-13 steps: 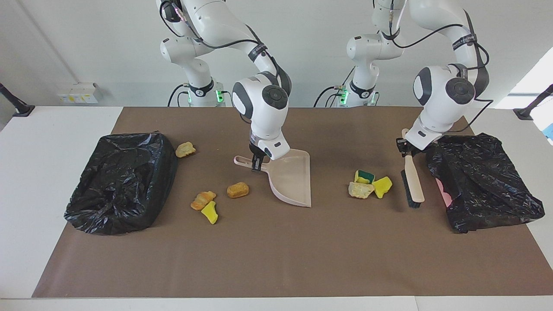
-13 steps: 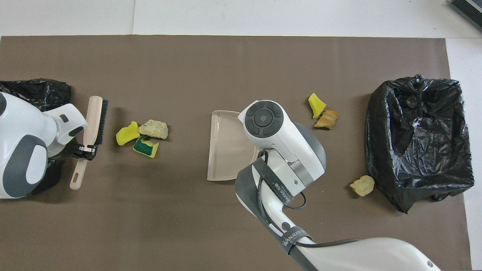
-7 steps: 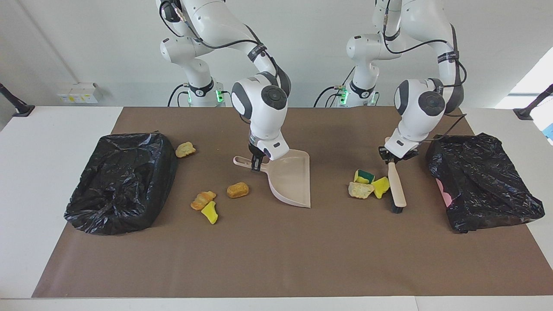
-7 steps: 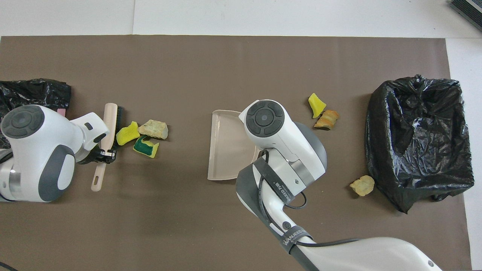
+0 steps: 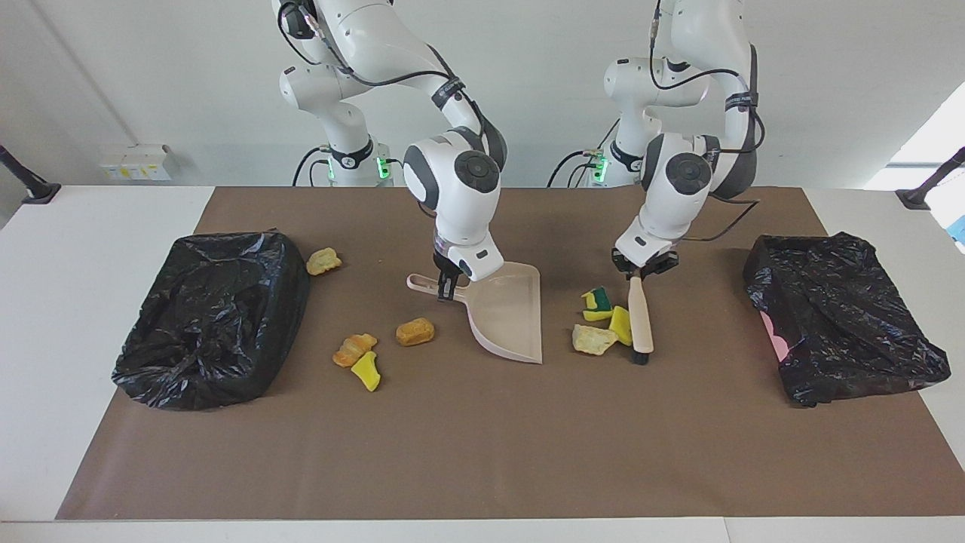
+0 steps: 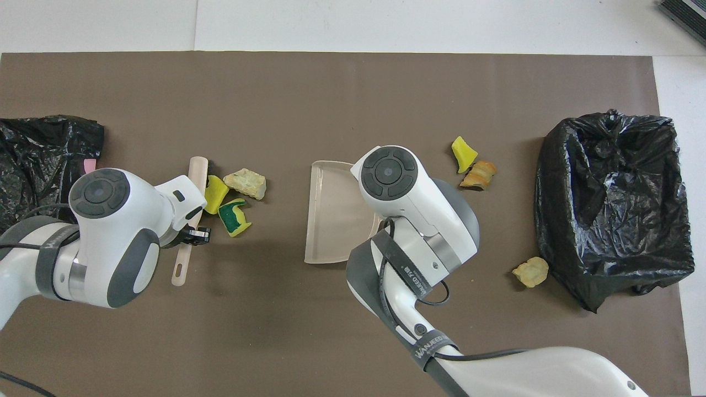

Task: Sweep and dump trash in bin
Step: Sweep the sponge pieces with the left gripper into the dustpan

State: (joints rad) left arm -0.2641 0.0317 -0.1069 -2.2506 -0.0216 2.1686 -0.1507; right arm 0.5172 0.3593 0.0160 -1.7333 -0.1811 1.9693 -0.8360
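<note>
My left gripper (image 5: 643, 273) is shut on the handle of the beige brush (image 5: 641, 324), whose bristles rest on the mat against three trash chunks: yellow (image 5: 620, 324), beige (image 5: 593, 339) and green-topped (image 5: 599, 302). They lie between the brush (image 6: 196, 168) and the beige dustpan (image 5: 509, 313). My right gripper (image 5: 446, 286) is shut on the dustpan's handle, its lip down on the mat. More trash lies toward the right arm's end: an orange-brown chunk (image 5: 415, 332), an orange one (image 5: 354, 348), a yellow one (image 5: 367, 371). The black-lined bin (image 5: 211, 317) stands there.
A beige chunk (image 5: 323, 261) sits beside the bin's corner nearest the robots. A second crumpled black bag (image 5: 837, 317) with something pink showing lies at the left arm's end. The brown mat (image 5: 482, 452) covers the table's middle, with white table around it.
My left gripper has swept the brush toward the dustpan, away from the black bag, pushing the three chunks along with it. The right gripper and the dustpan have stayed put.
</note>
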